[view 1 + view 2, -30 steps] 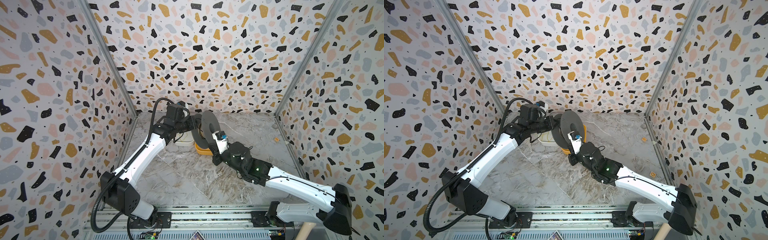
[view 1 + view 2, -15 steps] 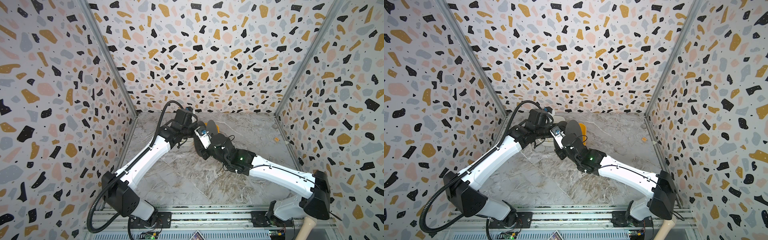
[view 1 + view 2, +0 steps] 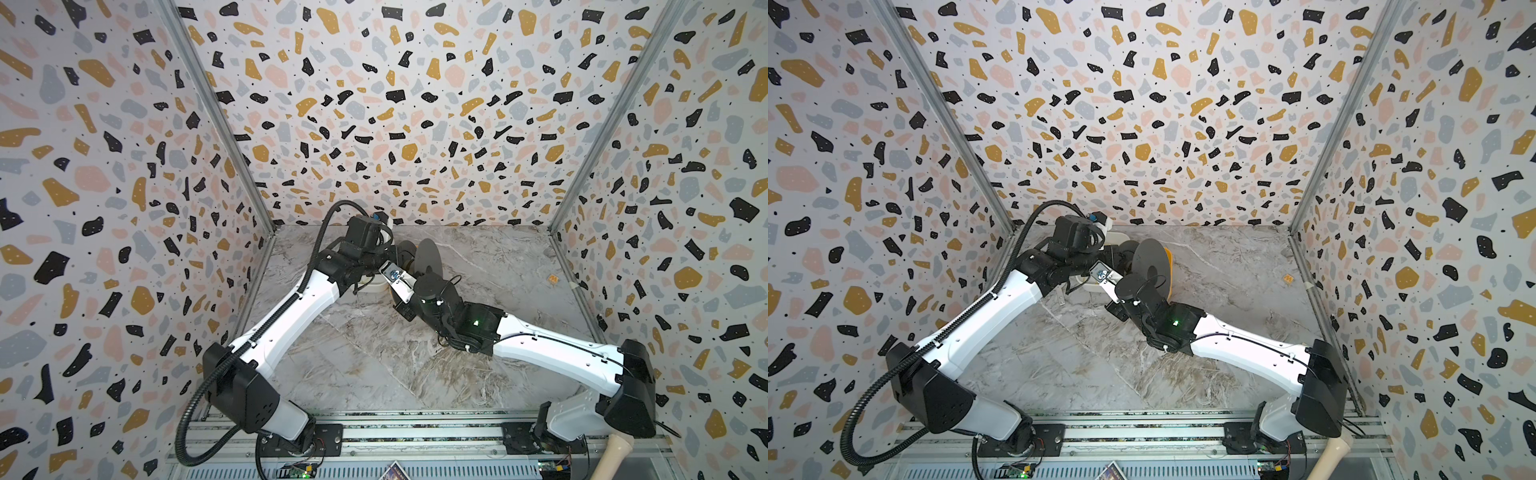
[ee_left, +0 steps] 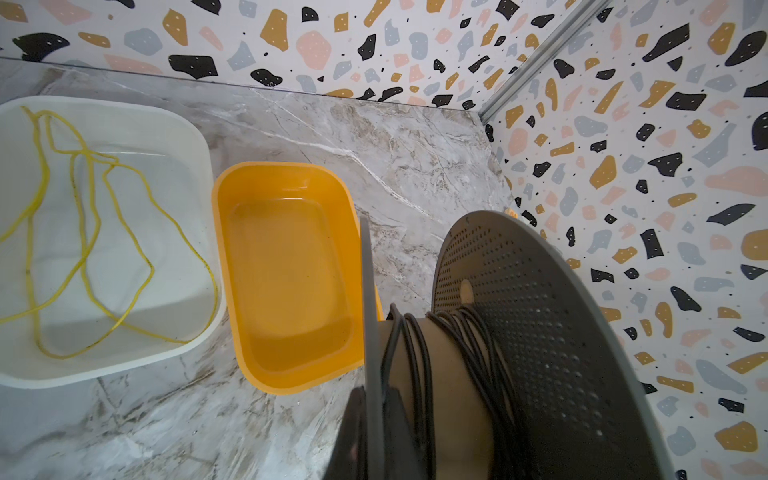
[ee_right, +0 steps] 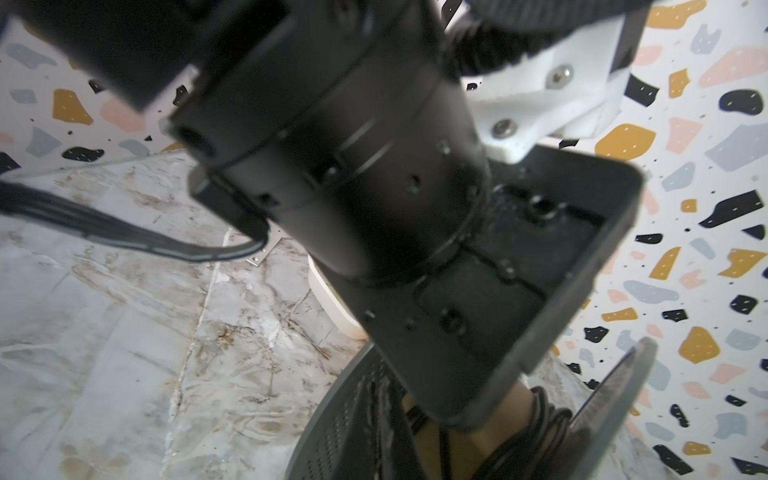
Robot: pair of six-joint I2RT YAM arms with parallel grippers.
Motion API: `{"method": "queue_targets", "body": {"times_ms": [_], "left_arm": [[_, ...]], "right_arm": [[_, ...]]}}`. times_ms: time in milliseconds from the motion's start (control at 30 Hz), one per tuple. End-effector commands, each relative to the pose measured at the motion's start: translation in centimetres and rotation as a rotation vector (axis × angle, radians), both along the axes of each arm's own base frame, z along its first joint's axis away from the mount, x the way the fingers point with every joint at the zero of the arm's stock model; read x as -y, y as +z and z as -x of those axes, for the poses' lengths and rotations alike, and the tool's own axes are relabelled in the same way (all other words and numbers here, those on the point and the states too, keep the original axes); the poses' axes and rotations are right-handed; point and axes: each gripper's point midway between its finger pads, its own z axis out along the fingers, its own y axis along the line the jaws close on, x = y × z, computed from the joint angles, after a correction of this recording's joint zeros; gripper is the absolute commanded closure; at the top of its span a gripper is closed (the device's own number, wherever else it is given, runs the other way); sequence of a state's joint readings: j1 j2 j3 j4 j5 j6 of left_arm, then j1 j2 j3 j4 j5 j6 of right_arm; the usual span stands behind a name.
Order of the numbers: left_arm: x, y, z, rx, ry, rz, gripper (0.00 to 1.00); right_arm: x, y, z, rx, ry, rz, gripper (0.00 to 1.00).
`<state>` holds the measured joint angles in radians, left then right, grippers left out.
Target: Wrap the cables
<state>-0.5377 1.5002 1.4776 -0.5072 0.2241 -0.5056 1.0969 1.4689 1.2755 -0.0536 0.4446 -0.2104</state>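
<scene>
1. Thin, flexible black cord (image 4: 482, 361): wound in loose turns round the tan core of a grey plastic spool (image 4: 540, 332) with two round perforated flanges. The turns bunch towards each flange, with bare core between them.
2. Spool position: it stands on edge with its axle level, at the far middle of the counter, near the centre in both top views (image 3: 430, 259) (image 3: 1152, 262). Whether its rim touches the counter cannot be told.
3. Left claw (image 4: 371, 409): clamped on the rim of one flange, with a dark finger on each face. The white-and-black left arm (image 3: 291, 316) reaches in from the near left.
4. Right claw: hidden under the left arm's wrist in both top views but its dark fingers show at the bottom of its own wrist view, which that blurred black wrist (image 5: 332, 166) mostly fills. Its jaws are together; whether anything lies between them cannot be told. The right arm (image 3: 540, 349) reaches in from the near right, ending at the spool.
5. Orange-yellow rectangular plastic tub (image 4: 286, 168): on the counter close by the spool. Its edge shows just past a flange in a top view (image 3: 1168, 266).
6. White rectangular plastic tray (image 4: 124, 370): just left of the tub, holding a thin yellow cord (image 4: 41, 183) in loose loops.
7. Marble-patterned counter (image 3: 374, 374): enclosed on three sides by terrazzo-patterned walls (image 3: 374, 104).
</scene>
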Motion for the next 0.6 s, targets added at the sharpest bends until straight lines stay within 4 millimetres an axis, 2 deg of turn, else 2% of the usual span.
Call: {"method": "queue_targets", "body": {"times_ms": [0,367,567], "left_arm": [[2.8,3.4,1.9,0.023,-0.148,0.162,1.0],[3.9,2.9,1.5,-0.016,-0.174,0.232,1.0],[4.3,3.2,1.3,-0.052,-0.185,0.349,1.0]], "right_arm": [[2.9,0.5,-1.3,0.091,-0.079,0.103,1.0],[2.3,-2.8,-0.7,0.128,-0.097,0.292,1.0],[2.9,-3.3,-0.9,0.164,-0.193,0.362,1.0]]}}
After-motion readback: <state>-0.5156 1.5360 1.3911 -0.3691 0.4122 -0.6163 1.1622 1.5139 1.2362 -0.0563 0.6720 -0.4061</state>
